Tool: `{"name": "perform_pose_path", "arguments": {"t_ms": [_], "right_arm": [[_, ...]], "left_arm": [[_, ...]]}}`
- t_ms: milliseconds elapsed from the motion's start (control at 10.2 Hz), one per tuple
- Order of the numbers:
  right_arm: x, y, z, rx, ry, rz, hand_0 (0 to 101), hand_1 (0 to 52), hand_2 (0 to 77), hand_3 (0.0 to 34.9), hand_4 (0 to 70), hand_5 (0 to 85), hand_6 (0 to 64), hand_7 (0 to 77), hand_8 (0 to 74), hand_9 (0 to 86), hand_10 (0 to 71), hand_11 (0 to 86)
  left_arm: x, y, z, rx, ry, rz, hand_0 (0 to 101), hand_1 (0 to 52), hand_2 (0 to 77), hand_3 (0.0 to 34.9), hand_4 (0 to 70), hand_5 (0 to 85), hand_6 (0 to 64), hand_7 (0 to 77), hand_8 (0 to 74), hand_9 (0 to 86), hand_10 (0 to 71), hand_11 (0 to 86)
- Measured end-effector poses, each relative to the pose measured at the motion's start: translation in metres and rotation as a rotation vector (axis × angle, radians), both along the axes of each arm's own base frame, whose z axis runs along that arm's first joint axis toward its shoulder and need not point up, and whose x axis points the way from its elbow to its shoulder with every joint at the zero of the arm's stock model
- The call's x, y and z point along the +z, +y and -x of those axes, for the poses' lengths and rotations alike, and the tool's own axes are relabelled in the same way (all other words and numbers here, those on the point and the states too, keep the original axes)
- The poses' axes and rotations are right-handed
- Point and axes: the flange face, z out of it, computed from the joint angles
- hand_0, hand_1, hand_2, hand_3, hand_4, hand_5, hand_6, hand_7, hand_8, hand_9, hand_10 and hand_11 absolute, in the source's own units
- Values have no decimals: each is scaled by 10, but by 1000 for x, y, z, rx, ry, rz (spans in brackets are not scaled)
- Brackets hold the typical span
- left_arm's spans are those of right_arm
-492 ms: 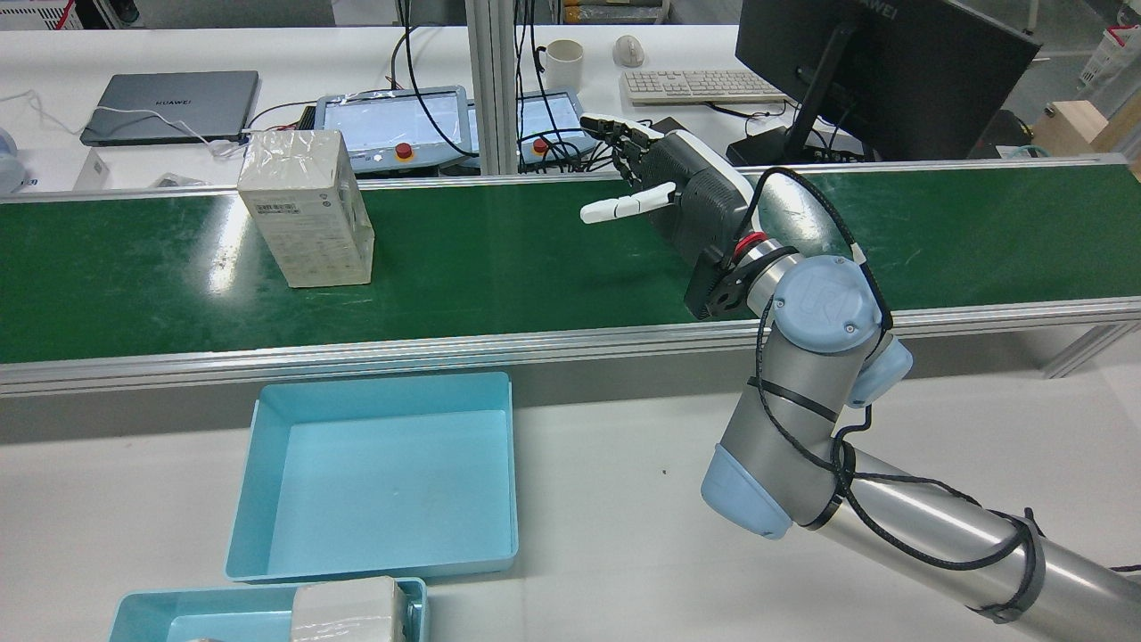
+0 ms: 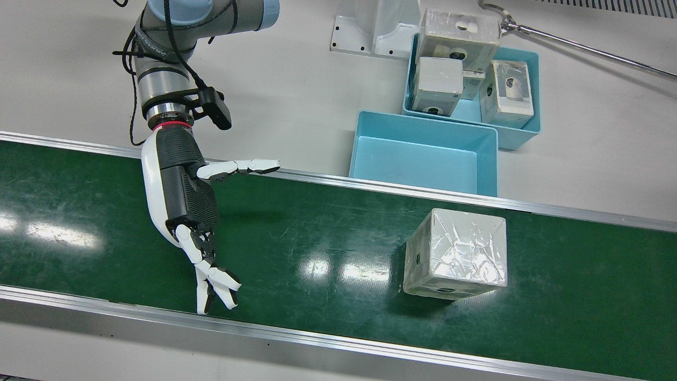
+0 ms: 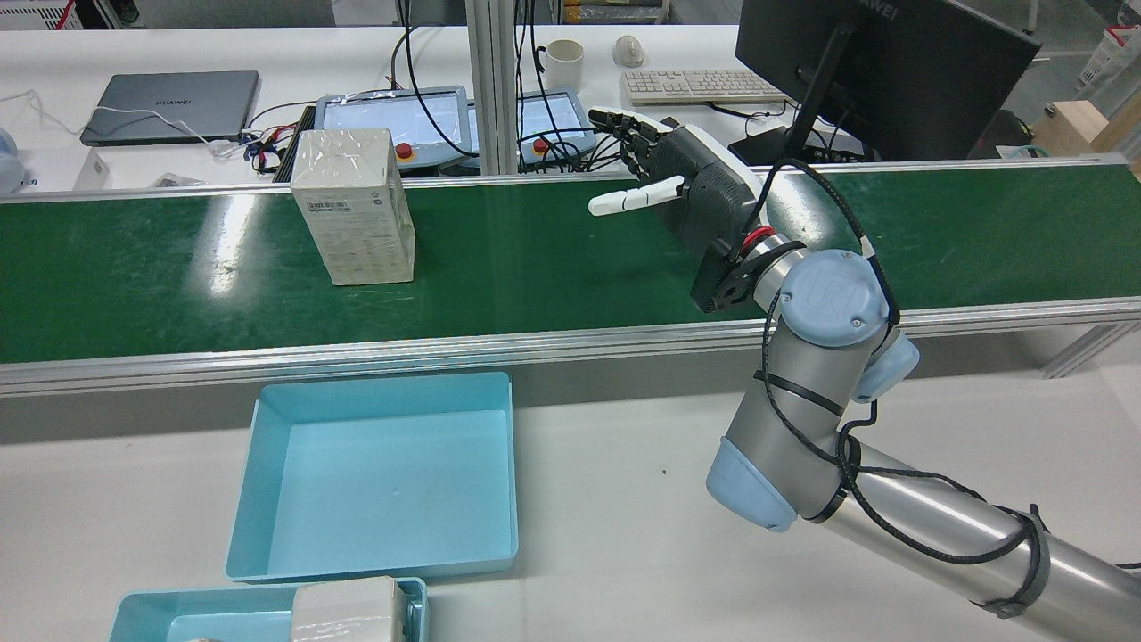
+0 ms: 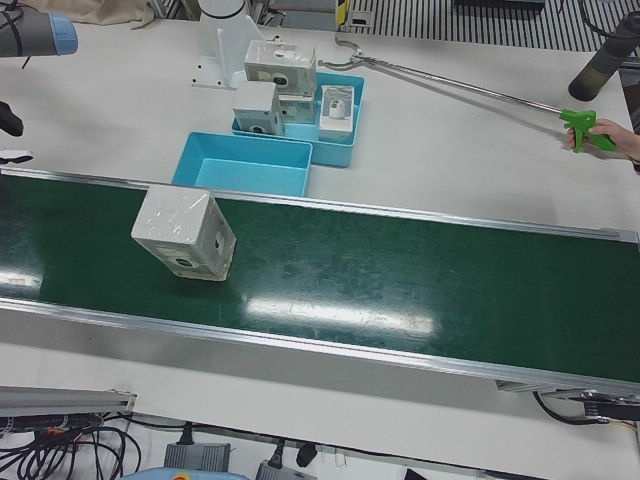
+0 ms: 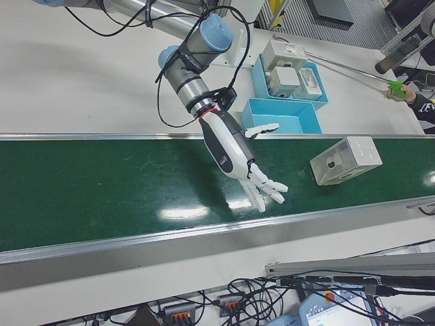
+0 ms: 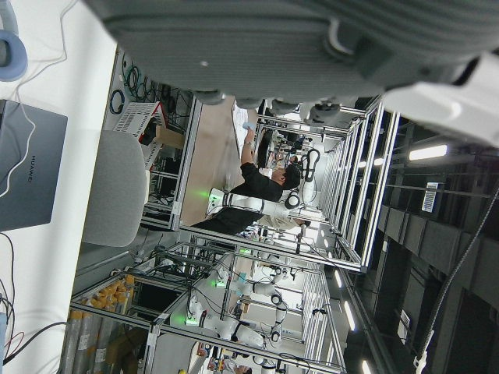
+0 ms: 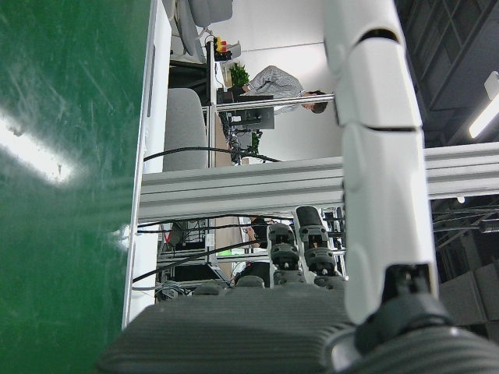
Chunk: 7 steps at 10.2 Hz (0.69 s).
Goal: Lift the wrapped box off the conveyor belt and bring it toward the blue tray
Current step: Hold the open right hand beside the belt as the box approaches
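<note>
Nothing is done yet — the right hand [image 2: 182,203] hovers over the belt [image 2: 317,248], fingers spread wide and empty, the box [image 2: 456,254] well apart from it, the tray [image 2: 426,137] unfilled.

Green conveyor belt [image 3: 553,267] bearing one upright wrapped box [image 3: 354,207]; two blue trays [image 3: 379,473] on white table [image 3: 624,535].

"HUAWEI" on the grey laptop [image 3: 169,105]
</note>
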Motion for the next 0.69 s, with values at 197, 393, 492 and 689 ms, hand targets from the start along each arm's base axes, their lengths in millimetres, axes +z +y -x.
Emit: {"name": "perform_pose_path", "arguments": {"t_ms": [197,393,492,689], "right_arm": [[0,-1,-3,4,-1,-1,507,180,93,0,98,175,33,44,0,11,0,5],[-3,-1,-1,3,4,-11,506,191,114,0,82,153,33,44,0,11,0,5],[-4,1,3,1,15,-19,506,191,114,0,82,153,33,44,0,11,0,5],[-3,3,9,0,44,-29,505,191,114,0,82,153,33,38,0,11,0,5]], "left_arm": [[0,0,0,0,0,0,0,0,5,0,0,11,5,5,5,0,5,5],[0,0,0,0,0,0,0,0,11,0,0,11,5,5,5,5,5,5],[0,0,0,0,0,0,0,0,5,0,0,11,5,5,5,5,5,5],[0,0,0,0,0,0,0,0,5,0,0,11,5,5,5,5,5,5]]}}
